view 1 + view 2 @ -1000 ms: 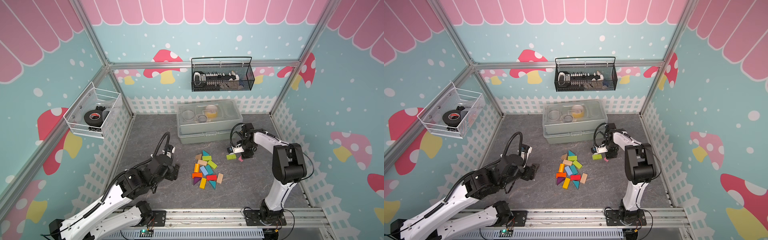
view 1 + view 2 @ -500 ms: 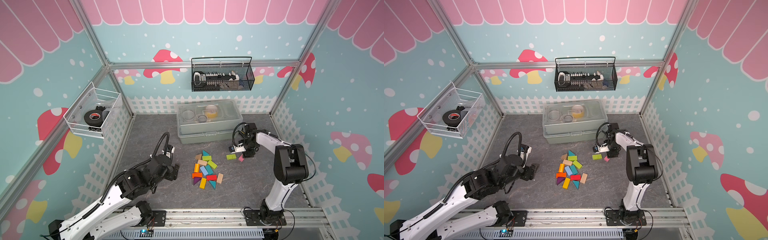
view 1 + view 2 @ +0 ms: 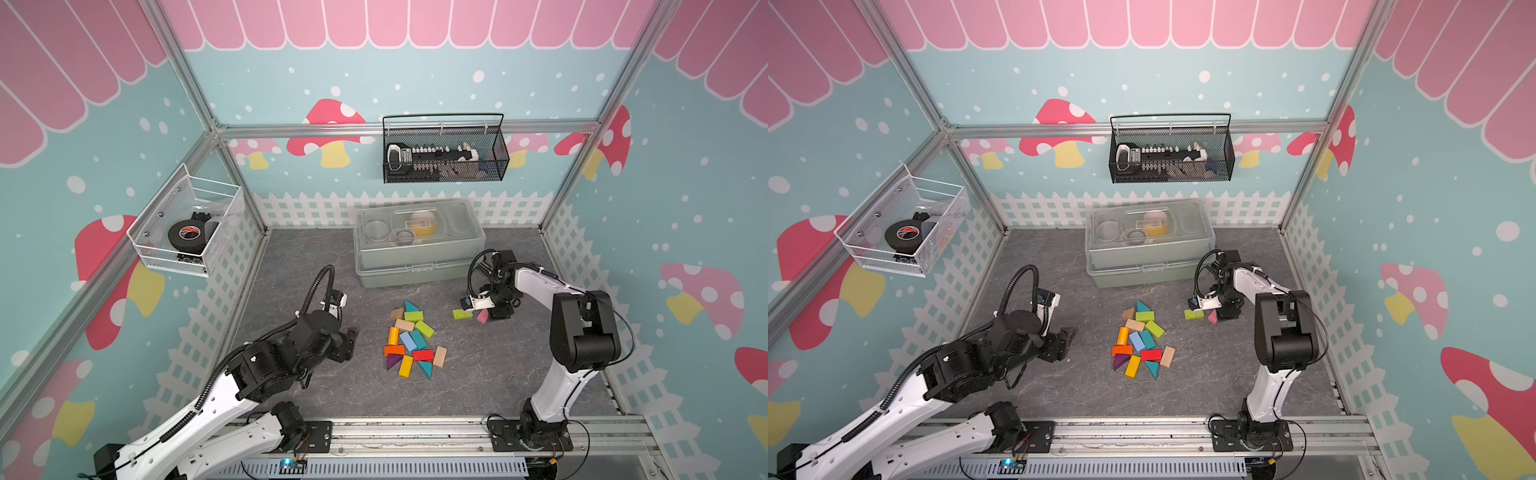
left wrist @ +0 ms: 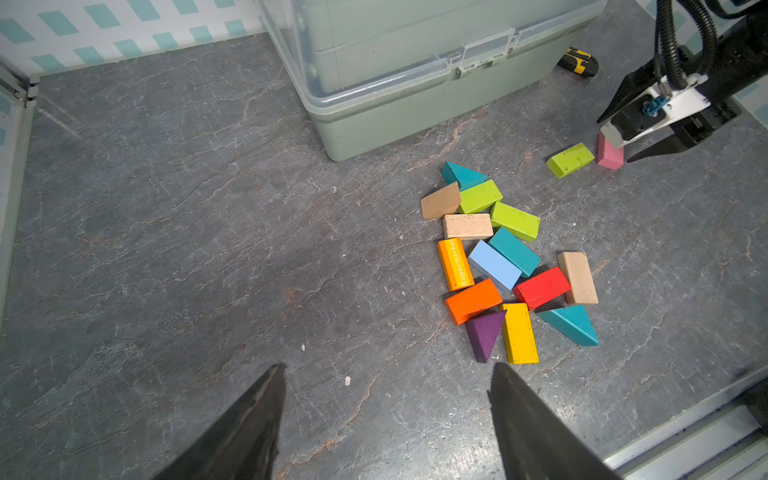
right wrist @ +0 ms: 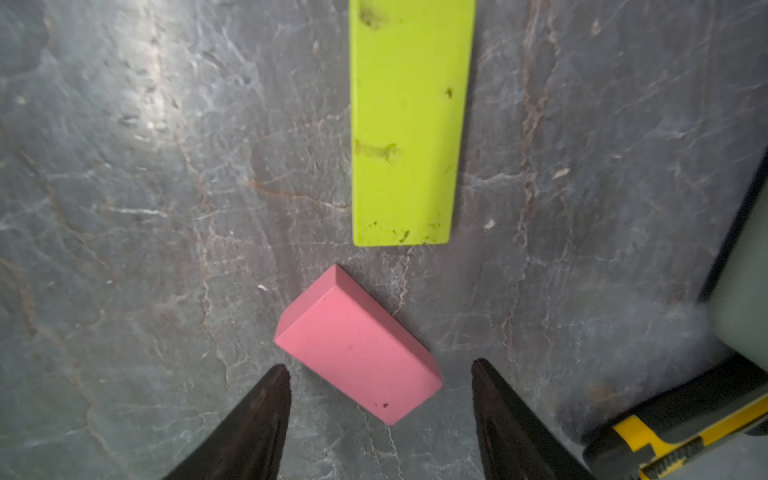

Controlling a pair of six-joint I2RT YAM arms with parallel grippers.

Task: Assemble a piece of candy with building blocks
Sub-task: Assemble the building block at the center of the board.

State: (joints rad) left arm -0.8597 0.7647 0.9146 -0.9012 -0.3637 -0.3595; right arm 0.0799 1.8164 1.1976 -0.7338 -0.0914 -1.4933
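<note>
Nothing picked up on my end right now. My right gripper (image 5: 380, 366) is down low over the counter (image 3: 291, 270), just out from the front right corner of the lidded plastic box (image 3: 419, 249). Its jaws are spread, with the pink block (image 5: 357, 345) sitting between the fingertips. There's a small gap on each side, so I'm not pinching it, and the block sits skewed to the jaws.

The lone green block (image 5: 407, 124) lies flat just past the pink one, near it but not touching. A yellow-and-black tool (image 4: 577, 62) lies by that same corner of the box.

The rest of the building blocks (image 3: 411, 338) are in a loose pile out in front of the box, farther from it than the pink one. They're bars and triangles in green, teal, blue, orange, red, yellow, purple and plain wood, most of them touching.

My left gripper (image 4: 386, 370) hangs wide open with nothing between the jaws. It's out in front of the box's left end, well apart from the pile.
</note>
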